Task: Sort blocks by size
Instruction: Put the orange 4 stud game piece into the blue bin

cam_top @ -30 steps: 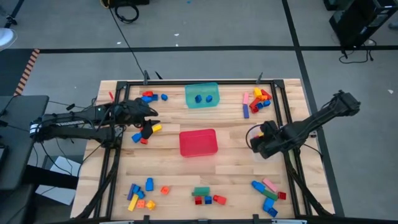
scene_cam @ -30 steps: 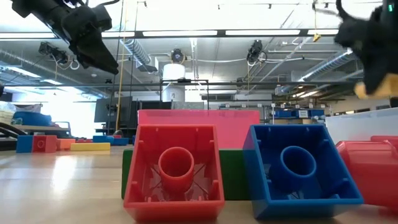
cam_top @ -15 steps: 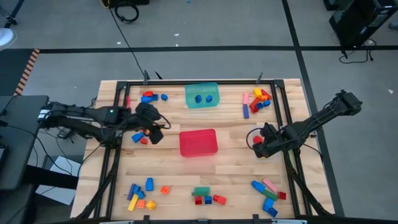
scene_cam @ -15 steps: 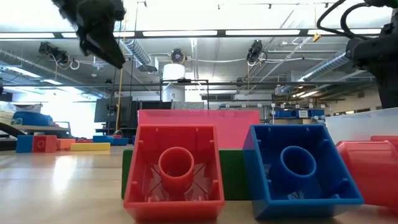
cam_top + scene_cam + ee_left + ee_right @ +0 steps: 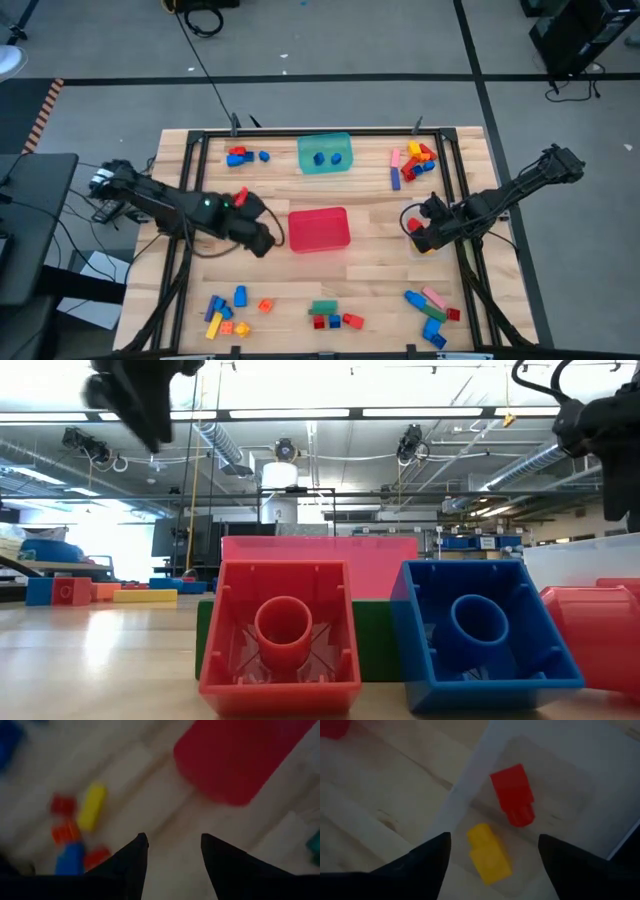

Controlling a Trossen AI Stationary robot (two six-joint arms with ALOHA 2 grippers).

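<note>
My left gripper (image 5: 267,241) (image 5: 172,840) hovers open over bare wood just left of the red tub (image 5: 319,229) (image 5: 240,755), with nothing between its fingers. A yellow block (image 5: 91,806), red blocks (image 5: 62,804) and a blue block (image 5: 70,857) lie on the table beside it. My right gripper (image 5: 415,230) (image 5: 495,840) stands open above the clear tub (image 5: 406,214) (image 5: 470,785). Below it a yellow block (image 5: 489,854) and a red block (image 5: 514,794) lie on the tub's floor.
A teal tub (image 5: 325,153) with two blue blocks stands at the far middle. Block groups lie far left (image 5: 240,156), far right (image 5: 415,163), near left (image 5: 225,312), near middle (image 5: 330,316) and near right (image 5: 432,312). A red block (image 5: 280,635) and a blue block (image 5: 480,635) fill the low view.
My left gripper has swung from the block group at the left toward the near edge. My right gripper has shifted slightly over the clear tub. The yellow block seen at it in the low view is gone from it.
</note>
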